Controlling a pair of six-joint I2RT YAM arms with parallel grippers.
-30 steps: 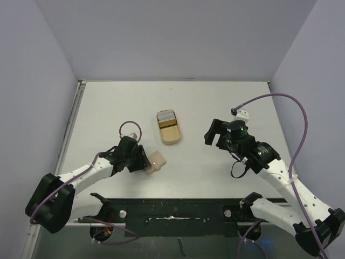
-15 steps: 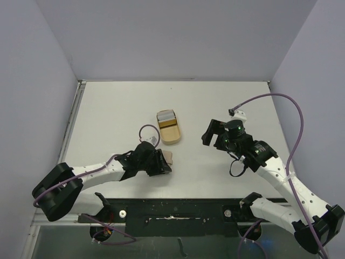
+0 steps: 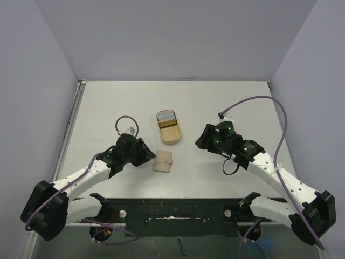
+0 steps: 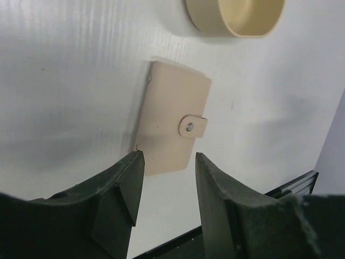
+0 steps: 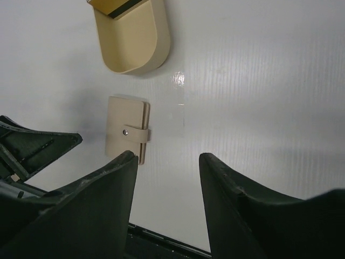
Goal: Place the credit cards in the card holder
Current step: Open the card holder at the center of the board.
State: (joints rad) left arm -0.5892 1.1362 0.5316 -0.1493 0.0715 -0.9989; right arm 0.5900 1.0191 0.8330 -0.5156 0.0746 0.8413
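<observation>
The tan card holder [image 3: 163,161] lies flat and closed on the table, its strap snapped over the front [image 4: 189,127]. My left gripper [image 3: 146,155] sits just left of it, open and empty, with the holder's near edge just ahead of its fingertips [image 4: 168,162]. The credit cards [image 3: 167,120] lie in the tan tray [image 3: 173,140]: a grey-blue one at the far end and a gold one beside it. A gold card with a dark stripe [image 5: 116,6] shows at the tray's top. My right gripper [image 3: 201,139] hovers right of the tray, open and empty [image 5: 168,159], with the holder [image 5: 126,132] ahead to its left.
The tray [image 4: 235,16] stands just beyond the card holder. A black rail [image 3: 172,208] runs along the near table edge, with grey walls on three sides. Purple cables loop off both arms.
My left gripper let go of the card holder, which now lies flat on the table, and drew back to the left. My right gripper narrowed its jaws and shifted left toward the middle.
</observation>
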